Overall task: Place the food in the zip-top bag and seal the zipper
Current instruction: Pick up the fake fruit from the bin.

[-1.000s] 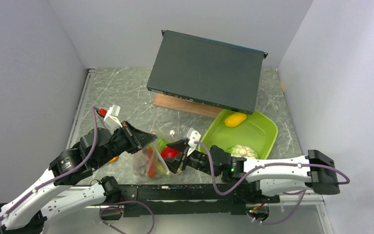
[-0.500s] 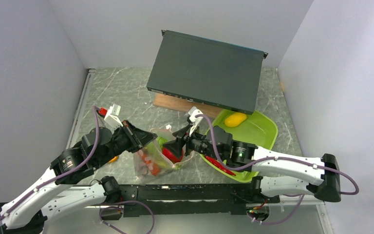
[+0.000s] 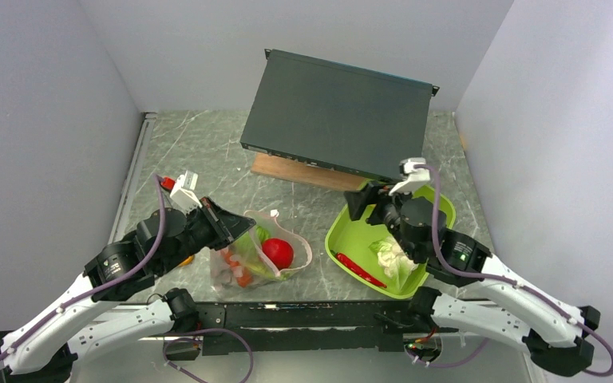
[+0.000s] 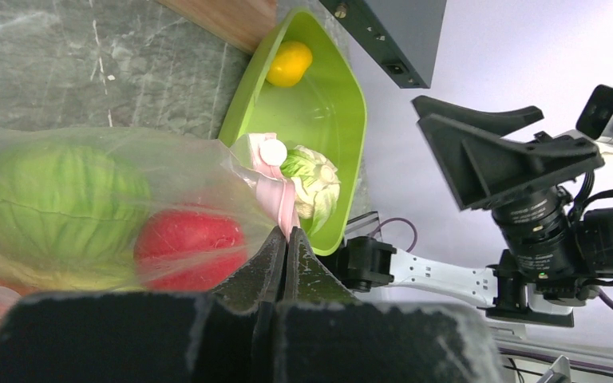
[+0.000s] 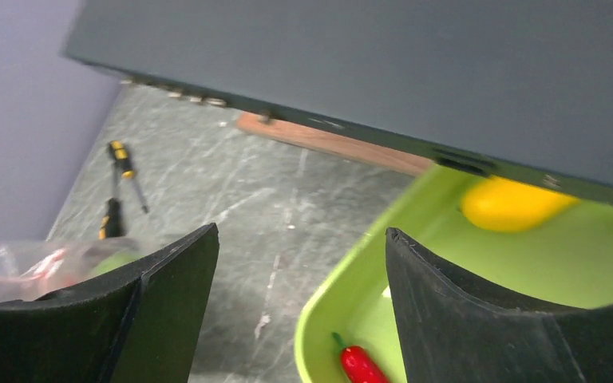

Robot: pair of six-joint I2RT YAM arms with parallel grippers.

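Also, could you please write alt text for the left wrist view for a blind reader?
The left gripper is shut on the pink zipper of the zip-top bag, which holds a green cabbage and a red tomato. Beyond, a lime-green tray carries a yellow fruit and white cauliflower.

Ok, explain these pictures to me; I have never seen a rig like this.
Two robot arms are bolted at a table's near edge. One picture looks down from above; the other two come from a camera on each wrist. The left gripper is shut, pinching the pink zipper strip of a clear bag that holds a red tomato and a green cabbage. The right gripper is open and empty near the lime-green tray, where a yellow fruit, a red chili and a cauliflower lie. A dark box stands propped at the back.
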